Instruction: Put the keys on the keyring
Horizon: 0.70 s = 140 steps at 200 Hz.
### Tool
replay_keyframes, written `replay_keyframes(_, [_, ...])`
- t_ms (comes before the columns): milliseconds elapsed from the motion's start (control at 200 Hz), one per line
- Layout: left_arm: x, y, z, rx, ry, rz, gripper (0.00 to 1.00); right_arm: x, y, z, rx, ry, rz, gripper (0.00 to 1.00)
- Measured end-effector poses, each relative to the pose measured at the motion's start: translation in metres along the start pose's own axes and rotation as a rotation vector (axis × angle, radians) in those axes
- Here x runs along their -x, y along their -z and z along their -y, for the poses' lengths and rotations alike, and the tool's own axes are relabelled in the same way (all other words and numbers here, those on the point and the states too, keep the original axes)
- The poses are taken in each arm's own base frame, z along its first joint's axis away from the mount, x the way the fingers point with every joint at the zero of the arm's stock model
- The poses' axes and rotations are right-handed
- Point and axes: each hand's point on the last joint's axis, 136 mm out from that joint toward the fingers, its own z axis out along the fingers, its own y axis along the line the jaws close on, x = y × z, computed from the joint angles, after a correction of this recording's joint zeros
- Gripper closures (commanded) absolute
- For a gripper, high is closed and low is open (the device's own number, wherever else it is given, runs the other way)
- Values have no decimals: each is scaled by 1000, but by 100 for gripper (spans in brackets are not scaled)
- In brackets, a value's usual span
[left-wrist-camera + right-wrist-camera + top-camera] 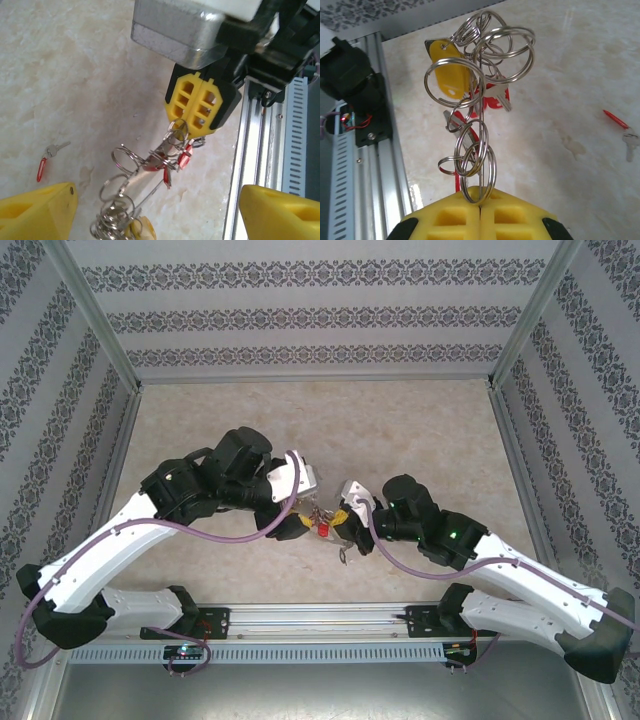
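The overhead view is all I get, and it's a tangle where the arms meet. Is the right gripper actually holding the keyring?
Observer: Yes. The right wrist view shows the right gripper shut on the keyring wire.
Operator: And the left one?
Observer: The left gripper is open, its fingers spread wide.
Operator: Any key left to add?
Observer: One red-tagged key lies on the table, apart from the bundle.
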Motion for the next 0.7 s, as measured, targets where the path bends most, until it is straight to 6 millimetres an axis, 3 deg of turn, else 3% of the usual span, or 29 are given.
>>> replay_keyframes(180, [-20,-25,1,-33,-20,-82,15,0,0,-17,78,24,-4,100])
replay_keyframes(345, [-28,-30,2,-42,-29,-105,19,-1,0,-25,118,46,-10,100])
replay_keyframes(470, [-34,-33,4,-52,-36,-118,38,-2,1,-27,132,56,-10,100])
replay_keyframes(699, [-34,-33,14,-108,-24,-111,65,0,4,-28,132,76,-2,100])
